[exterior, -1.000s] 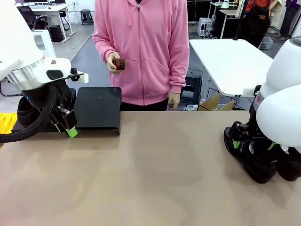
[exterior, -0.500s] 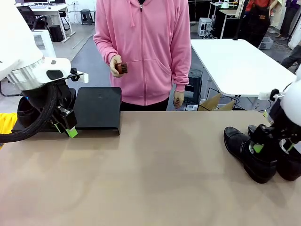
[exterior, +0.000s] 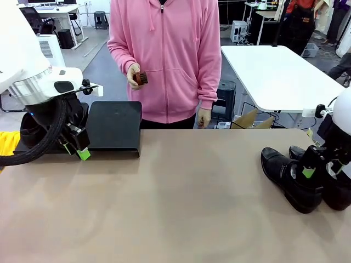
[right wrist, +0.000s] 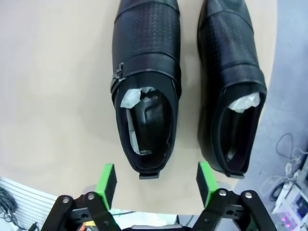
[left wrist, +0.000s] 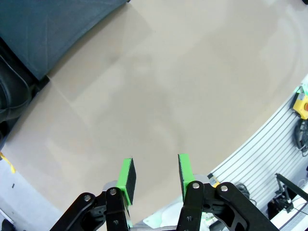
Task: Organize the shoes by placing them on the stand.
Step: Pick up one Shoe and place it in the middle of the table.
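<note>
Change: right claw [right wrist: 156, 180] is shifted behind the buckle shoe [right wrist: 147, 53], far from the stand [exterior: 114, 123].
Claws: right wide open, left claw [left wrist: 155, 175] half open, nothing held.
Meaning: grab likely next.

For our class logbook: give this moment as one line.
right pincer: open at heel of buckled shoe | left pincer: open, empty, by stand

— What lies behind the tan table [exterior: 181, 219]?
— A grey floor [exterior: 101, 55] runs back through a bright workshop. At the right stands a white table [exterior: 274, 71] with a dark stool [exterior: 225, 90] beside it. A cardboard box [exterior: 249, 119] sits just past the tan table's far edge.
— And at the left?
— White desks [exterior: 60, 10] and a black chair [exterior: 33, 19], far back.
</note>
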Available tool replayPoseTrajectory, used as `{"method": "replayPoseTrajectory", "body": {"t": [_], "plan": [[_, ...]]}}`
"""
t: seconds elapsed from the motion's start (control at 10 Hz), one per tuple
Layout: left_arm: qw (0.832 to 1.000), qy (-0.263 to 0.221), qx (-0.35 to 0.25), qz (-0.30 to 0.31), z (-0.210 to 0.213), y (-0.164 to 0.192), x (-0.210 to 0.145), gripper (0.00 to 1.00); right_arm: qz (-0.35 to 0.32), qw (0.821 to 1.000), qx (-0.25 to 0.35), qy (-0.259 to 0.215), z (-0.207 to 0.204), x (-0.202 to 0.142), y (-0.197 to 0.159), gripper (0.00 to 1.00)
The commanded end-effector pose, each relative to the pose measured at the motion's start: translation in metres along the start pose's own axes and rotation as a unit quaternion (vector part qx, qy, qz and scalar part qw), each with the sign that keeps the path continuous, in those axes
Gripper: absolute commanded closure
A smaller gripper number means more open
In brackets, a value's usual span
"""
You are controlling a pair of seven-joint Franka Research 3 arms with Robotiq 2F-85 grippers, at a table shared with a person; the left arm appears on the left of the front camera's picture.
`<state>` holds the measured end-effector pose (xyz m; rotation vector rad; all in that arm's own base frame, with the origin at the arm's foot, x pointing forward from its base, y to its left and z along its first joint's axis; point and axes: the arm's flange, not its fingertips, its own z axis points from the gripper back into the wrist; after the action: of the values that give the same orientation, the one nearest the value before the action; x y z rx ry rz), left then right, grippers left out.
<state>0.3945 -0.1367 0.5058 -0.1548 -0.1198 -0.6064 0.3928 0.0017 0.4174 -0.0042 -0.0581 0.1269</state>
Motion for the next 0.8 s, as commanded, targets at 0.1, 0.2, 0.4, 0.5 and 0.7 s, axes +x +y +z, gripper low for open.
{"method": "replayPoseTrajectory", "body": {"t": [0.1, 0.2, 0.4, 0.5, 0.7], "plan": [[1.0, -0.007, -0.006, -0.002, 0.0, 0.001, -0.003, 0.51, 0.041, 0.999, -0.001, -0.026, -0.012, 0.0, 0.0, 0.53], [1.0, -0.007, -0.006, -0.002, 0.0, 0.001, -0.003, 0.51, 0.037, 0.999, 0.001, -0.028, -0.02, 0.001, 0.001, 0.53], [1.0, -0.007, -0.006, -0.002, 0.0, 0.001, -0.003, 0.51, 0.043, 0.998, -0.002, -0.042, -0.033, 0.002, -0.001, 0.53], [1.0, -0.007, -0.006, -0.002, 0.0, 0.001, -0.003, 0.51, 0.041, 0.998, -0.015, -0.046, -0.04, 0.004, -0.003, 0.53], [1.0, -0.007, -0.006, -0.002, 0.0, 0.001, -0.003, 0.51, 0.029, 0.998, -0.02, -0.048, -0.046, 0.007, -0.007, 0.53]]}}
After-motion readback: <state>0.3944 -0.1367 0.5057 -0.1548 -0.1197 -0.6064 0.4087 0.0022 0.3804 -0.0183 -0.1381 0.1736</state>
